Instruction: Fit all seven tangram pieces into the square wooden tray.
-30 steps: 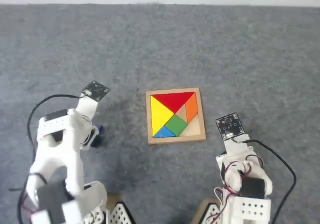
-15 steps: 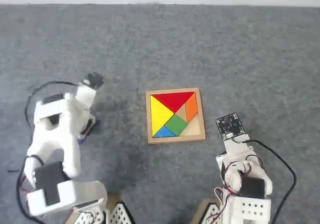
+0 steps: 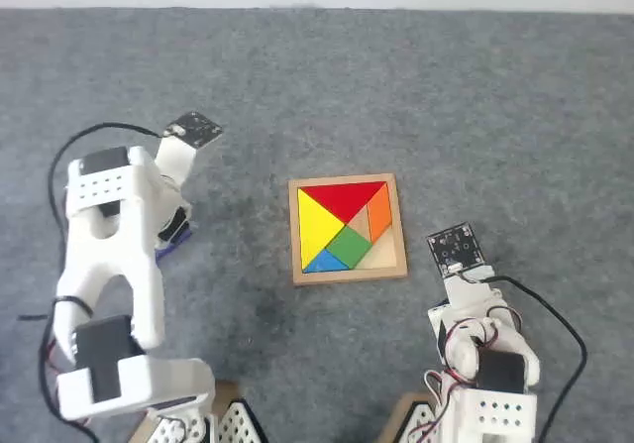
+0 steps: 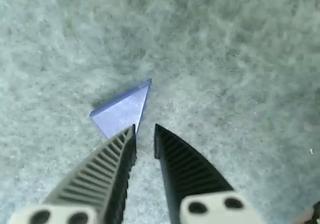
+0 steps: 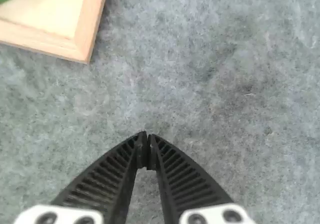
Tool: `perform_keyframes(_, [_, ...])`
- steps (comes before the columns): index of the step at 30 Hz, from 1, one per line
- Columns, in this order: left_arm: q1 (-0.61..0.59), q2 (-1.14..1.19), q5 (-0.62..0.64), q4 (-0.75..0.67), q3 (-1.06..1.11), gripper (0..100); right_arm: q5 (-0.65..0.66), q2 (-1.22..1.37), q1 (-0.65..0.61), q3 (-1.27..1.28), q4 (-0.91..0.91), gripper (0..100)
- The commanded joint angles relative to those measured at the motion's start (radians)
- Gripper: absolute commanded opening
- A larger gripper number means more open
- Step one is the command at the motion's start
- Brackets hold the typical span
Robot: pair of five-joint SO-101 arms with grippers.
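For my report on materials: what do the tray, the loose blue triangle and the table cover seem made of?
The tray: bare wood, pale brown, matte.
The triangle: likely painted wood, smooth matte blue; plastic possible.
The table cover: grey felt or carpet, fuzzy fibres.

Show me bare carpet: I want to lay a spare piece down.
Free: the wide carpet beyond the tray, and the stretch to its right. Crowded: beside the left arm, where the blue triangle lies.
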Motion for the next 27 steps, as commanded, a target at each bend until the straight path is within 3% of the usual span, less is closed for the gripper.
perform_keyframes(1, [-0.015,-0.002,0.020,-0.069,-0.041,15,0.008,-0.016,-0.004,0.017,0.001,0.8])
perform_keyframes(4, [-0.058,0.038,0.020,-0.124,-0.045,21,0.008,-0.016,-0.004,0.017,0.001,0.8])
perform_keyframes(8, [-0.104,0.166,0.025,-0.153,-0.081,21,0.008,-0.016,-0.004,0.017,0.001,0.8])
perform_keyframes(12, [-0.147,0.270,0.107,-0.210,-0.119,21,0.008,-0.016,-0.004,0.017,0.001,0.8])
perform_keyframes(20, [-0.153,0.365,0.052,-0.213,-0.117,20,0.008,-0.016,-0.004,0.017,0.001,0.8])
perform_keyframes(27, [-0.120,0.365,0.026,-0.169,-0.124,4,0.008,-0.016,-0.004,0.017,0.001,0.8])
